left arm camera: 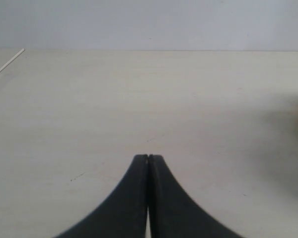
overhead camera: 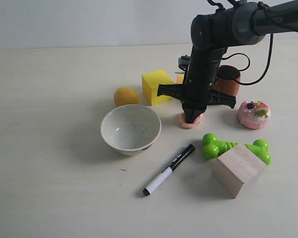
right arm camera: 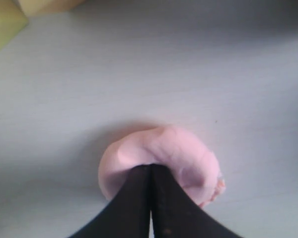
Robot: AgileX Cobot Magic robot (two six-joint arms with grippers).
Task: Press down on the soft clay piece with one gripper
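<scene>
The soft clay piece [overhead camera: 191, 121] is a small salmon-pink lump on the table, between the white bowl and the pink donut toy. My right gripper [overhead camera: 192, 118] comes straight down on it, shut, its tips sunk into the clay's top. Up close the clay [right arm camera: 184, 156] bulges around the closed black fingertips [right arm camera: 150, 167], with a dent where they meet it. My left gripper [left arm camera: 148, 156] is shut over bare table, holding nothing; it does not show in the exterior view.
A white bowl [overhead camera: 130, 129], yellow ball [overhead camera: 126, 95] and yellow cube [overhead camera: 157, 87] stand left of the clay. A brown cup [overhead camera: 227, 81] and frosted donut toy [overhead camera: 254, 114] sit right. A marker [overhead camera: 169, 169], green toy [overhead camera: 228, 148] and wooden block [overhead camera: 238, 169] lie in front.
</scene>
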